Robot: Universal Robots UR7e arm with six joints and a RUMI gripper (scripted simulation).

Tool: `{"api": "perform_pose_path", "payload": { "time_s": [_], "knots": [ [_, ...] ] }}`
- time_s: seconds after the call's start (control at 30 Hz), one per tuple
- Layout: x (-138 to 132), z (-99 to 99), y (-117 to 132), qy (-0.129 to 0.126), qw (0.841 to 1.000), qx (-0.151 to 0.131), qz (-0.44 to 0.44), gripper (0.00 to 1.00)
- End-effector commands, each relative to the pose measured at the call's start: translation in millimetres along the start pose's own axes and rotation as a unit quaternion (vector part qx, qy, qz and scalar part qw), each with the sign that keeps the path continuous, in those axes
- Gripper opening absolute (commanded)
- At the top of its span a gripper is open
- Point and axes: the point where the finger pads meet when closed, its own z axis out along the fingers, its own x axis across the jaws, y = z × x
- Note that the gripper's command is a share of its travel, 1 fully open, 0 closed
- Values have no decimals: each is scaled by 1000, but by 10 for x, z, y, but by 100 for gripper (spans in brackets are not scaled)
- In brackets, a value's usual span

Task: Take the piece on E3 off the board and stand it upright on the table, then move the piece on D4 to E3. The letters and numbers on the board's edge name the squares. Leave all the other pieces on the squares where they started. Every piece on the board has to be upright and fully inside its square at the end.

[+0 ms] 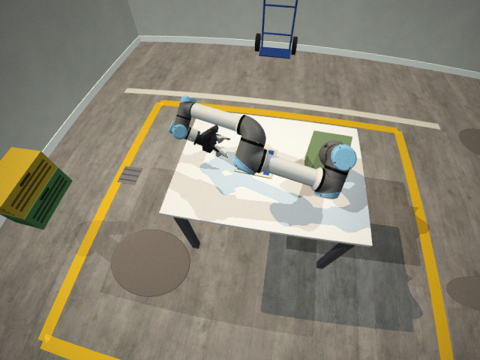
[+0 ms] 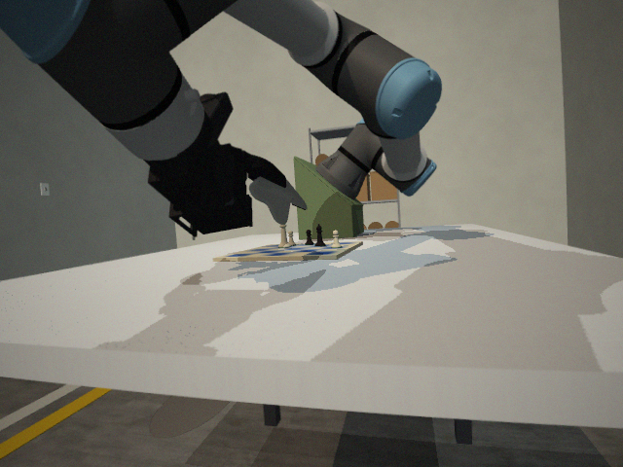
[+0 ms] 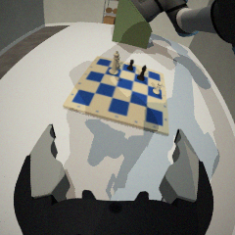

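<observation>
Right now your jaws (image 1: 227,148) (image 2: 294,213) stand wide open with nothing between them, angled toward the board (image 1: 253,175) (image 2: 272,258) (image 3: 117,120). You have two black pieces and some pale ones upright on it, on the tabletop (image 1: 232,209) (image 2: 251,321); you cannot tell which occupies E3 or D4.

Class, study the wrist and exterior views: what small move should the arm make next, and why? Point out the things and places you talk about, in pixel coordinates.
Probably a short, level advance toward the chessboard (image 1: 270,176) (image 2: 236,259) (image 3: 117,119), jaws kept apart. The gripper (image 1: 229,147) (image 3: 116,128) is open with nothing between its fingers, and in the wrist view the chess pieces all stand beyond the fingertips, toward the board's far side.
</observation>
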Motion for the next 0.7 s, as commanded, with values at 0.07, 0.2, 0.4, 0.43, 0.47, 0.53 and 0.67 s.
{"api": "perform_pose_path", "payload": {
  "time_s": [0.07, 0.2, 0.4, 0.43, 0.47, 0.53, 0.67],
  "knots": [
    [34, -156, -274, 0, 1000, -1, 0, 100],
    [67, -297, -529, 0, 1000, -1, 0, 100],
    [90, -400, -714, 0, 1000, -1, 0, 100],
    [92, -407, -727, 0, 1000, -1, 0, 100],
    [92, -407, -727, 0, 1000, -1, 0, 100],
    [93, -411, -735, 0, 1000, -1, 0, 100],
    [90, -399, -715, -1, 1000, -1, 0, 100]
  ]
}}
